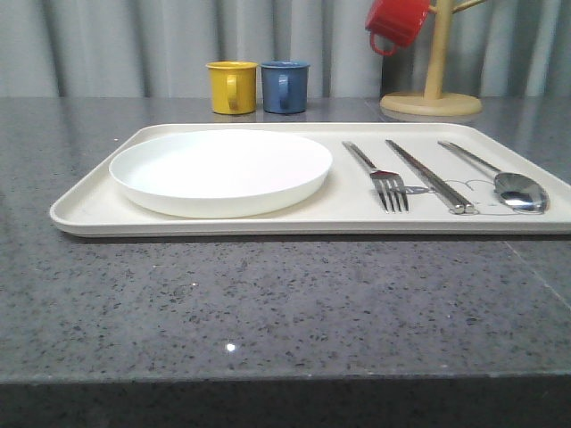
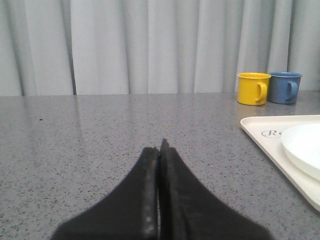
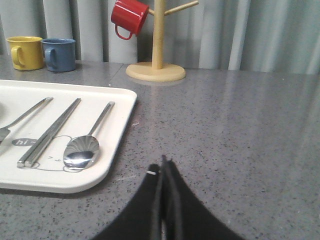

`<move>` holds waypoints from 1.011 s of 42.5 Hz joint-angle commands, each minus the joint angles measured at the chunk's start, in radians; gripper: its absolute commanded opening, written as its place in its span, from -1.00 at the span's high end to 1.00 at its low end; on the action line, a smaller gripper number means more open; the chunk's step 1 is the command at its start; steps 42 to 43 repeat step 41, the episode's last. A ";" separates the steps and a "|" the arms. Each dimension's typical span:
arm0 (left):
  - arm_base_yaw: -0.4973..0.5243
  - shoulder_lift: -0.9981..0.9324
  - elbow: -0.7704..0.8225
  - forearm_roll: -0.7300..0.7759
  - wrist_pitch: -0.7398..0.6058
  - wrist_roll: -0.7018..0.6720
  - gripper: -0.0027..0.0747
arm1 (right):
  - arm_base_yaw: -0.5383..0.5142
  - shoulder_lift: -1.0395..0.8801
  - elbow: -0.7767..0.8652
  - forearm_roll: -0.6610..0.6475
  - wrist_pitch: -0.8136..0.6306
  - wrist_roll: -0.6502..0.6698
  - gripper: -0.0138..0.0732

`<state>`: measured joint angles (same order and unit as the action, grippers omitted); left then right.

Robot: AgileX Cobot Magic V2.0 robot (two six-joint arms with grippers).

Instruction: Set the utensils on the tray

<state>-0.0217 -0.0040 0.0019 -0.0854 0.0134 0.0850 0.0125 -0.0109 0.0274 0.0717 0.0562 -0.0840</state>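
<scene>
The cream tray lies across the grey table. On it sit a round white plate at the left, then a silver fork, a pair of metal chopsticks and a spoon side by side at the right. In the right wrist view the chopsticks and spoon lie on the tray. My right gripper is shut and empty over bare table beside the tray's right edge. My left gripper is shut and empty over bare table left of the tray.
A yellow mug and a blue mug stand behind the tray. A wooden mug tree with a red mug hanging on it stands at the back right. Grey curtains close off the back.
</scene>
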 commanded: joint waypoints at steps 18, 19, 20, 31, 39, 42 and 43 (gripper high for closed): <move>-0.009 -0.020 0.013 -0.001 -0.084 -0.005 0.98 | -0.005 -0.014 -0.001 0.004 -0.121 0.053 0.84; -0.009 -0.020 0.013 -0.001 -0.084 -0.005 0.98 | -0.005 -0.014 -0.001 0.004 -0.121 0.053 0.84; -0.009 -0.020 0.013 -0.001 -0.084 -0.005 0.98 | -0.005 -0.014 -0.001 0.004 -0.121 0.053 0.84; -0.009 -0.020 0.013 -0.001 -0.084 -0.005 0.98 | -0.005 -0.014 -0.001 0.004 -0.121 0.053 0.84; -0.009 -0.020 0.013 -0.001 -0.084 -0.005 0.98 | -0.005 -0.014 -0.001 0.004 -0.121 0.053 0.84; -0.009 -0.020 0.013 -0.001 -0.084 -0.005 0.98 | -0.005 -0.014 -0.001 0.004 -0.121 0.053 0.84; -0.009 -0.020 0.013 -0.001 -0.084 -0.005 0.98 | -0.005 -0.014 -0.001 0.004 -0.121 0.053 0.84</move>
